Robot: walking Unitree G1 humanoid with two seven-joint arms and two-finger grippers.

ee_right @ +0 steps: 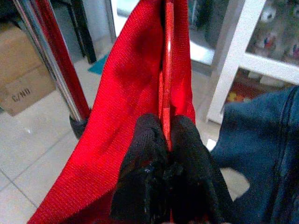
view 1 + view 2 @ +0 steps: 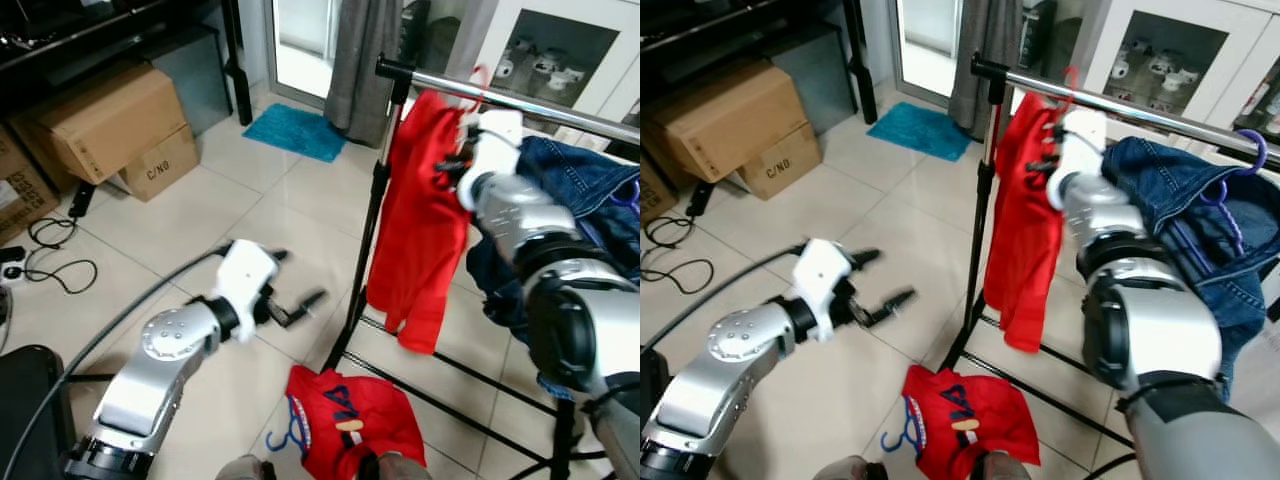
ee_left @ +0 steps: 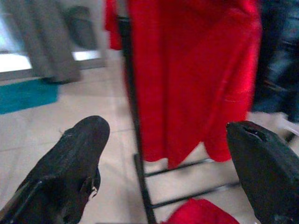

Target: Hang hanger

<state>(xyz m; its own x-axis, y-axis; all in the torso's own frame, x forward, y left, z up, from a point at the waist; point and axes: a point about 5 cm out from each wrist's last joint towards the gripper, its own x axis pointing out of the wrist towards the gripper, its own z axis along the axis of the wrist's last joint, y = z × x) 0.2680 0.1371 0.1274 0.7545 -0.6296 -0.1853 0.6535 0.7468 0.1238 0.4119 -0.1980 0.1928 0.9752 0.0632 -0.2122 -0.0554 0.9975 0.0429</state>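
My right pincer (image 2: pixel 1052 150) is clamped tight on the red hanger (image 1: pixel 167 70) carrying the red shirt (image 2: pixel 420 230), its hook just above at the rail (image 2: pixel 1140 108), while my left pincer (image 2: pixel 300 285) waits wide open and empty, below.

I see open tiled floor (image 2: pixel 250 190) to my left of the clothes rack (image 2: pixel 520 103), where the left gripper (image 2: pixel 300 305) hangs spread with room around it. The rack's black upright post (image 2: pixel 368 240) and low floor bars (image 2: pixel 450 372) block passage to my right, and a red shirt (image 2: pixel 960 415) with a blue hanger lies on the tiles at the post's base. On the rail, the right gripper (image 1: pixel 168 140) is pinched on the red hanger (image 1: pixel 167 60) inside the hanging red garment (image 2: pixel 420 220), with the denim clothing (image 2: pixel 1180 200) crowding just beside it.
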